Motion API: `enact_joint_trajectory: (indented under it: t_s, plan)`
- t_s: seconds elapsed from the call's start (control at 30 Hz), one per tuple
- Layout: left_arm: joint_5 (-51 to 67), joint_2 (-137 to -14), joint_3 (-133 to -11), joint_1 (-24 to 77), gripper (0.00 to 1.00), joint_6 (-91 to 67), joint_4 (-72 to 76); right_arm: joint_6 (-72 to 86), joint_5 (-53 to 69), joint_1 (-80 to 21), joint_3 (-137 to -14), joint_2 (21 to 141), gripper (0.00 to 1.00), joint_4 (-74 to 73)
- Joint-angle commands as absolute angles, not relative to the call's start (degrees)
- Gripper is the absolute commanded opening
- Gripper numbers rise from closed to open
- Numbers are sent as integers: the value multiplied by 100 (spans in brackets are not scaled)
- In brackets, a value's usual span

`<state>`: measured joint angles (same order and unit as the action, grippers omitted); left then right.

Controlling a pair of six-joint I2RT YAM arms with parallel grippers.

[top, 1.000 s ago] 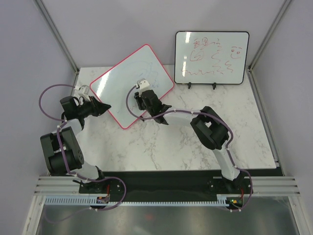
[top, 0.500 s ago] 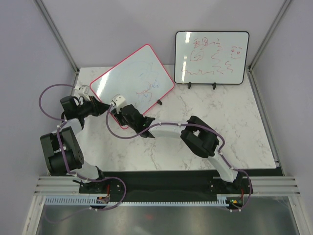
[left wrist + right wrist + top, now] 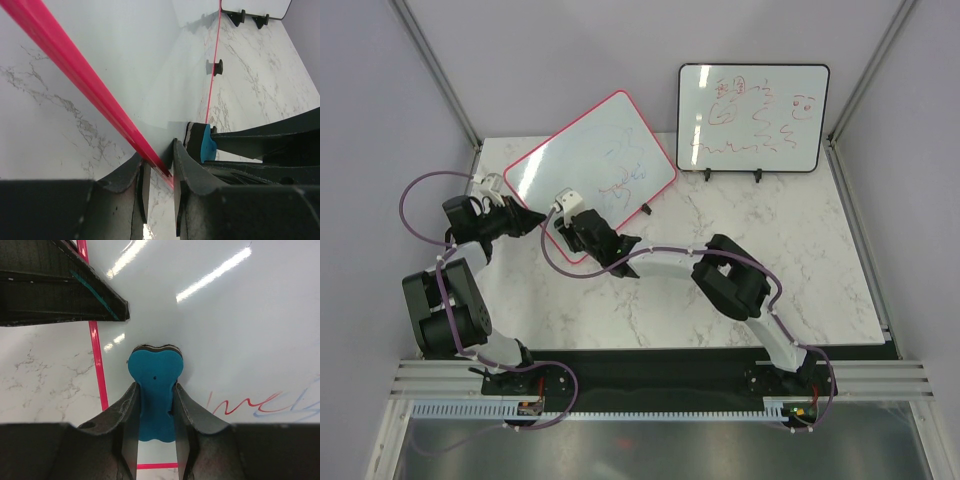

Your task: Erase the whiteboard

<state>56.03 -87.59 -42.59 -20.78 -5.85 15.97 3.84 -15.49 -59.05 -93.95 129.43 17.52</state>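
Observation:
The whiteboard (image 3: 582, 152) with the pink-red frame lies tilted on the marble table, blue and red scribbles (image 3: 625, 182) on its right half. My left gripper (image 3: 534, 221) is shut on the board's near-left frame edge (image 3: 100, 102), jaws pinching the red rim (image 3: 161, 169). My right gripper (image 3: 562, 226) is shut on a blue eraser (image 3: 155, 385), which presses on the board near its left edge. The eraser (image 3: 204, 143) also shows in the left wrist view, just beyond my left fingers. Red and blue marks (image 3: 262, 405) lie to the eraser's right.
A black-framed whiteboard (image 3: 753, 118) with red writing stands upright at the back right on small black feet (image 3: 236, 16). Grey walls and metal posts enclose the table (image 3: 770, 260). The left gripper's finger (image 3: 60, 295) sits close to the eraser.
My right gripper has carried the eraser from the board's middle down-left to near its left edge, uncovering the scribbles. The left gripper has not moved.

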Motion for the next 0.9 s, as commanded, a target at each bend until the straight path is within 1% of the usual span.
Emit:
enact_joint_trajectory:
  t_s: [0.0,0.1,0.27,0.37,0.57,0.67,0.87]
  plan:
    - [5493,-8736,-4491,-2066,2,79,1934,500,-1503,-5994,-9097,13025,0,1116]
    - [5484,-8728,-4500,-2057,2,105,1925,633,-1503,-5994,-9097,12990,0,1107]
    - [5493,-8640,-4456,-2066,2,123,1925,808,-1643,-5968,-9106,12990,0,669]
    - [5511,-8613,-4447,-2065,2,158,1925,1045,-1565,-5863,-8519,12806,0,650]
    - [5511,-8640,-4456,-2074,2,184,1925,1239,-1318,-5827,-8033,12498,0,712]
    - [5528,-8631,-4439,-2066,2,185,1925,1143,-1397,-5827,-8138,12498,0,765]
    - [5528,-8552,-4395,-2066,2,211,1925,1142,-1143,-5669,-9034,12551,0,773]
